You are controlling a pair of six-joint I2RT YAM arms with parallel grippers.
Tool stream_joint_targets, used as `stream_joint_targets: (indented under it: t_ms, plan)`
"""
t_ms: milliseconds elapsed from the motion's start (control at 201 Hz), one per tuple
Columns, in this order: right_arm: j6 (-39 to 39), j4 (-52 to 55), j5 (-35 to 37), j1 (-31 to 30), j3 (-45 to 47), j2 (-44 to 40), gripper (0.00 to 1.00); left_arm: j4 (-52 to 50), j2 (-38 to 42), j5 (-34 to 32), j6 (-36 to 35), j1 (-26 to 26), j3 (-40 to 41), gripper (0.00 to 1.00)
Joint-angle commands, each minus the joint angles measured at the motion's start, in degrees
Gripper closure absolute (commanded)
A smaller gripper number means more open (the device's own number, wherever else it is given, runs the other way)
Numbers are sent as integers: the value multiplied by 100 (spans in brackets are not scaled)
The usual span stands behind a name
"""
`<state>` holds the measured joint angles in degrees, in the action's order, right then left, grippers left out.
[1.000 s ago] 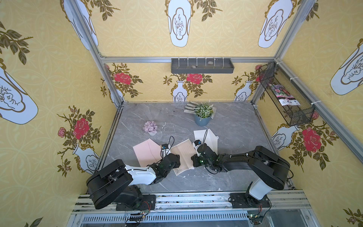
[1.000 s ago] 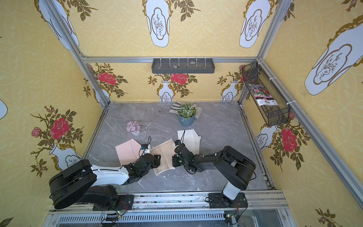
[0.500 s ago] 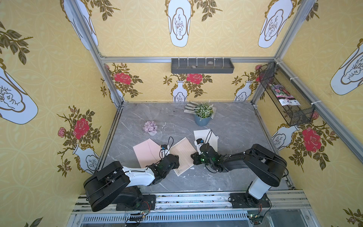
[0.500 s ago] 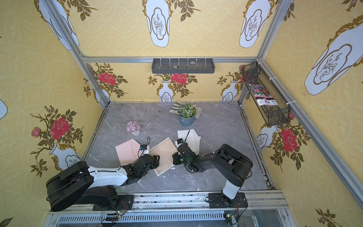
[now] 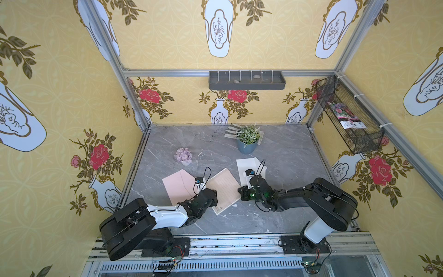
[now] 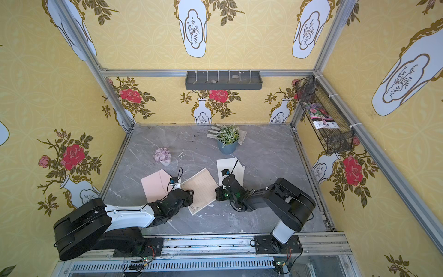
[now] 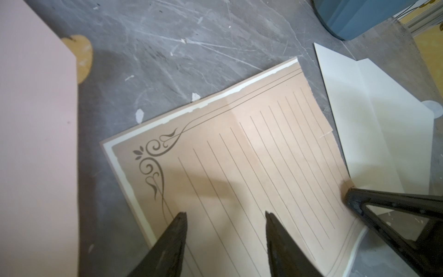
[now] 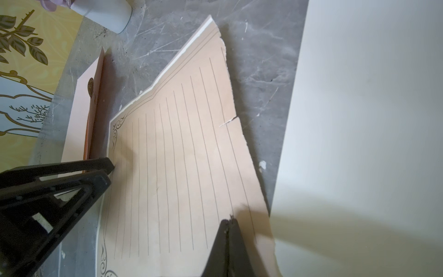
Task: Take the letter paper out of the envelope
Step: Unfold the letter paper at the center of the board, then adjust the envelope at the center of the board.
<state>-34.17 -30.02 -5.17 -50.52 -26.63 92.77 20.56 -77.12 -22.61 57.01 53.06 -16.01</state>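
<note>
The left gripper (image 7: 225,215) is held with its jaws apart just above the near-left part of the letter paper (image 5: 224,188), and nothing is held in it. The right gripper (image 8: 230,221) is closed, with its tips set on the sheet's right edge. Whether the sheet is pinched or only touched cannot be told.

The one lined, tan sheet is spread flat on the table, outside any envelope. It lies between two envelopes: a pink envelope (image 5: 177,185) just to its left and a white envelope (image 5: 242,164) just to its right and farther back.

The table (image 5: 287,156) is grey marble with pale scuffs. Two pots are seen on it: a small white pot of purple flowers (image 5: 183,156) at far left and a blue pot with a green plant (image 5: 247,146) farther back. One grey glove (image 5: 230,133) lies behind the blue pot.

The space is enclosed by yellow wallpaper printed with vases and roses, set in a metal frame. One grey shelf tray (image 5: 247,81) is fixed to the far wall and one wire basket (image 5: 352,124) to the right wall.
</note>
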Motion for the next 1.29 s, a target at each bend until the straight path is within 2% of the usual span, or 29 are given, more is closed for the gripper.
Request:
stream_joint_targets:
  t_ms: [0,652,936,1085,1290]
  plan:
    - [55,491,104,41,45,-107,100,-676,-16,46,33,-7,49,44]
    - [-2,312,-61,30,0,118,100,-1131,481,-162,-6,-6,88,43]
    - [256,513,-44,47,-615,570,100,-1341,745,-217,-7,-9,108,42]
    - [439,618,-76,119,-1085,962,100,-1656,1224,-235,31,-8,191,42]
    - [619,556,-331,384,-1653,1544,100,-2446,2484,-176,27,-8,309,42]
